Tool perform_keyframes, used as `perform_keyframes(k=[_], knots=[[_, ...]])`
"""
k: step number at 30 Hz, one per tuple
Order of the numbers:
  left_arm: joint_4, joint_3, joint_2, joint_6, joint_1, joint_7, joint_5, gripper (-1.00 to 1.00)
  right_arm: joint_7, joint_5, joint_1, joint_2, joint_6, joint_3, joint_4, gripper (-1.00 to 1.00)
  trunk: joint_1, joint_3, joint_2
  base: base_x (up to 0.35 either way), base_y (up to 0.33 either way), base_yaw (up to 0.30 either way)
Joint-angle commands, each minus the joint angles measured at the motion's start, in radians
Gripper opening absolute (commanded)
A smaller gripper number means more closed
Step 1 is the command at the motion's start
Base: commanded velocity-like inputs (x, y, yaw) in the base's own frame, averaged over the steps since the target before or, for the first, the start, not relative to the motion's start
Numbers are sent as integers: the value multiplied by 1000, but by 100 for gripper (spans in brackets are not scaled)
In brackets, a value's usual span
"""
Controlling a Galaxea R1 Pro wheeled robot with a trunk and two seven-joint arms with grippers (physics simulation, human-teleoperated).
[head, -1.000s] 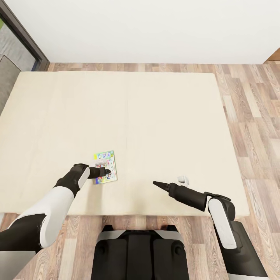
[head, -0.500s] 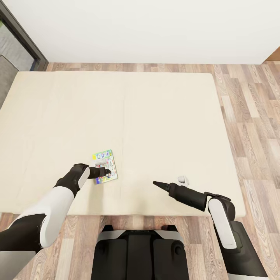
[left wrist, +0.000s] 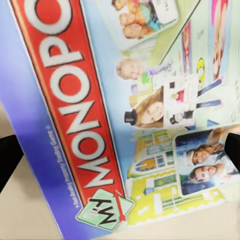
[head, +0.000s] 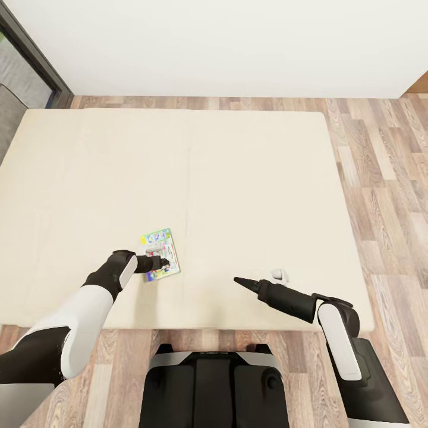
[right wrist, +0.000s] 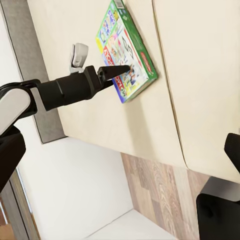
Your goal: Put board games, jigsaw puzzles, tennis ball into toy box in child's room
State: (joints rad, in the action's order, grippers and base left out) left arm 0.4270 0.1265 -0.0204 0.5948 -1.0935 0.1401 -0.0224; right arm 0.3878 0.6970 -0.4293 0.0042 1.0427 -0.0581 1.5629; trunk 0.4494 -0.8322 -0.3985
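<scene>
One of the board games [head: 159,255], a flat box with a red "Monopoly" banner and green edges, lies on the beige bed [head: 249,178] near its front edge. My left gripper [head: 168,260] hovers right over it and stands open. In the left wrist view the cover [left wrist: 140,100] sits close, with a dark fingertip [left wrist: 7,155] at each side. My right gripper [head: 239,280] hangs open over bare mattress, apart from the box, to its right. The right wrist view takes in the box [right wrist: 127,55] and the left gripper [right wrist: 122,70] above it.
Wood-plank floor [head: 386,178] runs along the bed's right side and behind it, below a white wall [head: 238,47]. A dark-framed window [head: 30,59] stands at the far left. My base [head: 214,386] is against the bed's front edge.
The whole head view has shifted slightly, so the camera moved. Both arms keep their places relative to one another, but the game box has turned slightly under the left gripper.
</scene>
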Motion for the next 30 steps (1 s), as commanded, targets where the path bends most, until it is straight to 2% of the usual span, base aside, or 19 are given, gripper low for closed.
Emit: perform_keyframes(k=[1,30], knots=[[1,5,0,7,0,3,-2,100,10,-8,0,0,5,-2,0,100,1,-1,-2,0,-67,0],[1,4,1,7,0,3,-2,100,8,-8,-1,0,4,-2,0,100,1,-1,-2,0,-73,0]])
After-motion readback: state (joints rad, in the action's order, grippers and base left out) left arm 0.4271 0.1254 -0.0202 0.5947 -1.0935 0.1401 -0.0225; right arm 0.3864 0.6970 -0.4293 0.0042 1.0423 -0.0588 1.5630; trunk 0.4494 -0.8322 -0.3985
